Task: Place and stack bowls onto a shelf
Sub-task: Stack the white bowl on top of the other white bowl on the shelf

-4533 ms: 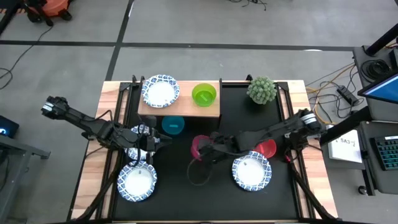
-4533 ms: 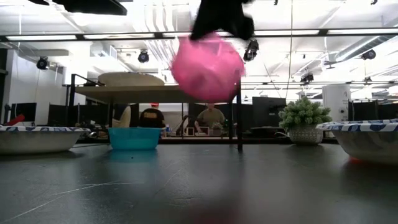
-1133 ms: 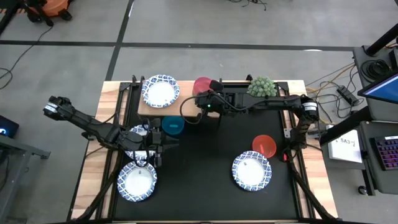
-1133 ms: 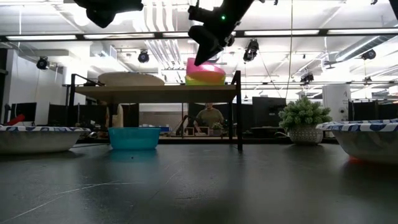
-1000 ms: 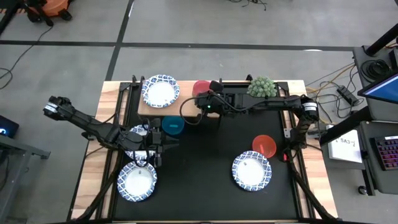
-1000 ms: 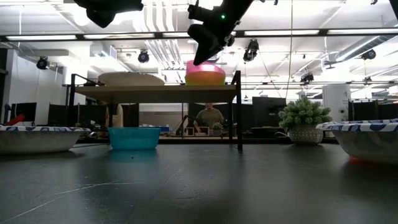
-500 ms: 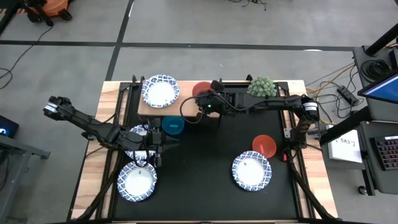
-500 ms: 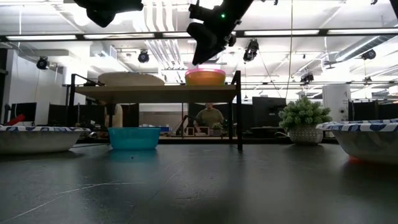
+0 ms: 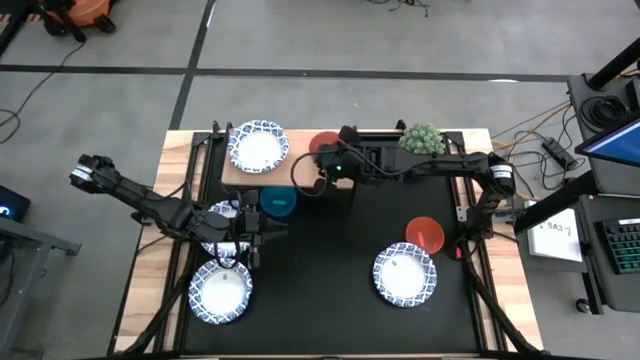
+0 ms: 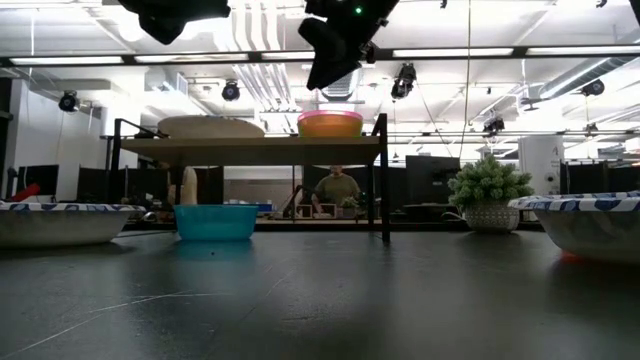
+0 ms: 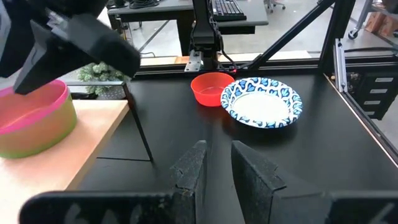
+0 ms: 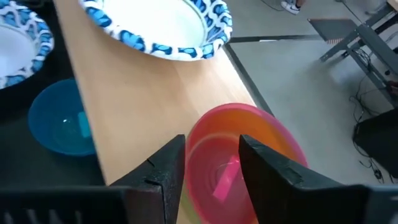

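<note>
The shelf point(image 9: 300, 172) stands at the table's far side and bears a white bowl point(image 9: 258, 147) on its left. On its right, the magenta bowl point(image 12: 227, 165) sits nested level in the green bowl point(image 10: 330, 130). My right gripper point(image 12: 212, 163) hovers open just above the magenta bowl and clear of it. A teal bowl point(image 9: 279, 201) rests on the table at the shelf's near edge. My left gripper point(image 11: 217, 155) hangs above the table's left half, its fingers a narrow gap apart with nothing between them.
White bowls lie at the near left point(image 9: 220, 292), under my left arm point(image 9: 215, 225) and at the near right point(image 9: 405, 277), beside a red bowl point(image 9: 425, 235). A spiky green plant point(image 9: 421, 143) stands right of the shelf. A person sits in the room behind.
My right gripper has opened, let go of the magenta bowl and risen a little above the shelf. The magenta bowl, which sat tilted and high on the green bowl, has dropped level into it.
</note>
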Controlling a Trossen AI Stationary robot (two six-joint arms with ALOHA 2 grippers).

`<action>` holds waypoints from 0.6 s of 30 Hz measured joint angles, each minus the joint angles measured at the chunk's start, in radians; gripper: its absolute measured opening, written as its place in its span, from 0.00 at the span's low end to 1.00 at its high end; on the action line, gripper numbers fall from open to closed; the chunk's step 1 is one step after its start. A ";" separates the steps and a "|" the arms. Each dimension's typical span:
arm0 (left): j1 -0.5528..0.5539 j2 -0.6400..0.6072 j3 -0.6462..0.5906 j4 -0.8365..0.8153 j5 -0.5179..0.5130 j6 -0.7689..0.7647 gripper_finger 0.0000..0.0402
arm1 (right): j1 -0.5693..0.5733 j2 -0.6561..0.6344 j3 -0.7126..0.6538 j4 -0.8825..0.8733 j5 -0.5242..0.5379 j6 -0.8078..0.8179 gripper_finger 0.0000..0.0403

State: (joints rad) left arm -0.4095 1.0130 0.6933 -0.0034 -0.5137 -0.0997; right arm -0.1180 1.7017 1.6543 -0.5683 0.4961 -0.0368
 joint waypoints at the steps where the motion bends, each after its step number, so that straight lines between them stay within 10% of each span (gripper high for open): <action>1: 0.000 0.000 0.000 -0.004 0.000 -0.005 0.14 | 0.006 -0.005 -0.001 -0.005 -0.001 0.000 0.34; 18: 0.000 0.000 0.000 -0.173 0.001 -0.324 0.14 | 0.226 -0.110 -0.123 0.033 -0.003 -0.009 0.25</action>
State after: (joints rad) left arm -0.4095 1.0130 0.6930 -0.1760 -0.5122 -0.4235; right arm 0.1080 1.5919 1.5313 -0.5355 0.4934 -0.0459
